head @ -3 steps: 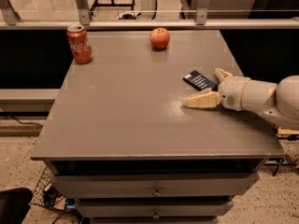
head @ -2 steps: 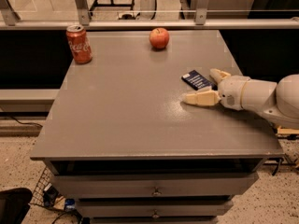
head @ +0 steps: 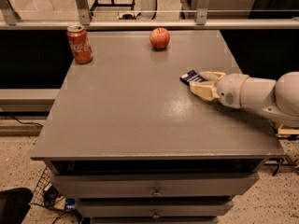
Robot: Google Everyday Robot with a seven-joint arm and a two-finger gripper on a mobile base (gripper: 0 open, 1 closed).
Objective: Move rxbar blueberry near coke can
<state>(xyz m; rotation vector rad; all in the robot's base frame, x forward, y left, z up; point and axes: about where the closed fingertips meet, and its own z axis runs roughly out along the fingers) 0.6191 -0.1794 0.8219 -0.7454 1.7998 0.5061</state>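
Observation:
The rxbar blueberry (head: 188, 76) is a dark navy bar lying flat on the right side of the grey table (head: 131, 106). Only its left end shows. My gripper (head: 197, 80) reaches in from the right, low on the tabletop. Its cream fingers (head: 202, 90) are closed in on either side of the bar and cover the rest of it. The coke can (head: 79, 44) stands upright at the far left corner, well away from the bar and the gripper.
A red apple (head: 160, 38) sits at the far middle of the table. A metal rail (head: 149, 24) runs behind the far edge. Drawers (head: 154, 188) are below the front edge. The table's right edge is close under my arm.
The fingers were spread wide beside the bar. They have drawn together around it, and the gripper has shifted slightly left and toward the far side.

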